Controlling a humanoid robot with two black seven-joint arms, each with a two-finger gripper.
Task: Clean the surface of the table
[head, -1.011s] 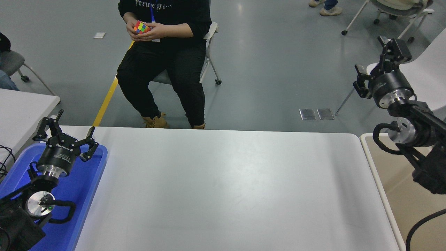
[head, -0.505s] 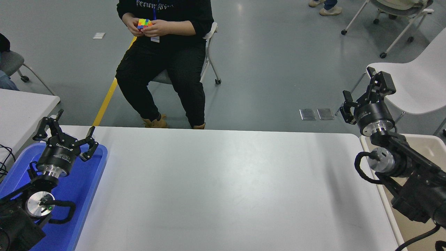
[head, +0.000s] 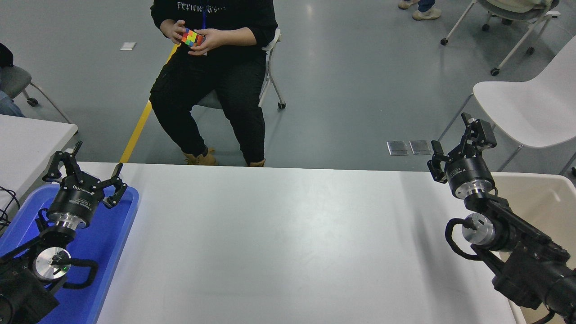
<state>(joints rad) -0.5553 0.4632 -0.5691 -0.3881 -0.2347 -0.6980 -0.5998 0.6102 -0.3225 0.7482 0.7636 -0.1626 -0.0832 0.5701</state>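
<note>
The table surface (head: 288,243) is a wide white top with rounded corners, and nothing lies on it. My right gripper (head: 456,144) hangs open and empty over the table's far right corner, its arm coming in from the lower right. My left gripper (head: 83,167) is parked open and empty above the blue tray (head: 110,243) at the left edge.
A beige bin (head: 540,198) stands against the table's right side, partly behind my right arm. A person sits beyond the far edge turning a coloured cube (head: 193,37) in both hands. A white chair (head: 531,108) is at the upper right, a smaller white table (head: 27,139) at the left.
My right arm has come down and leftward from high at the right edge to the table's far right corner, gripper still open. The left arm has not moved. The person keeps turning the cube.
</note>
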